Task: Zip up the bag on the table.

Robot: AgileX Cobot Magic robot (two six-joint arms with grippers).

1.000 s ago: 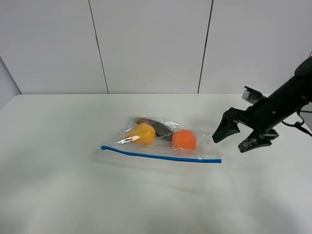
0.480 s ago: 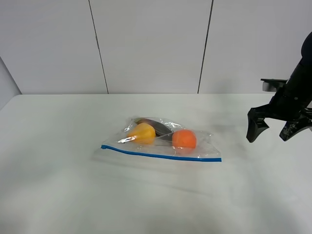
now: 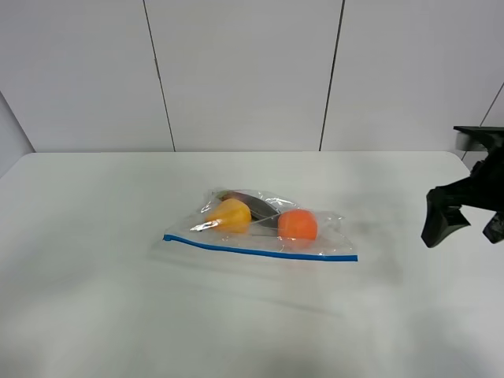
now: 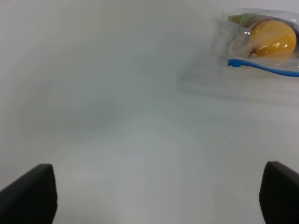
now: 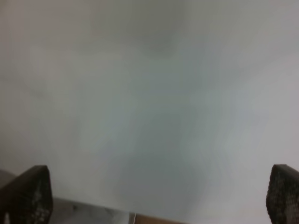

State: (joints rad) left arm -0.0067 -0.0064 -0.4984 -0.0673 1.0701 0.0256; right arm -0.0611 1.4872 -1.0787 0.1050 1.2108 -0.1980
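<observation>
The clear bag [image 3: 260, 224] lies flat mid-table with its blue zipper strip [image 3: 260, 252] along the near edge. A yellow pear [image 3: 230, 215], an orange fruit [image 3: 298, 225] and a dark item [image 3: 256, 206] show through it. My right gripper [image 3: 470, 223] is open and empty at the far right, well clear of the bag; its wrist view [image 5: 154, 193] shows bare table and the table's edge. My left gripper [image 4: 154, 193] is open and empty, out of the exterior view. Its wrist view shows the bag's pear end [image 4: 272, 39] and zipper tip [image 4: 261, 66] some way off.
The white table [image 3: 118, 299] carries only the bag. A panelled grey wall [image 3: 236, 71] stands behind it. The table's right edge lies close to my right gripper.
My right gripper has swung back to the right, away from the bag's right end, and now sits near the frame edge. The bag has not moved.
</observation>
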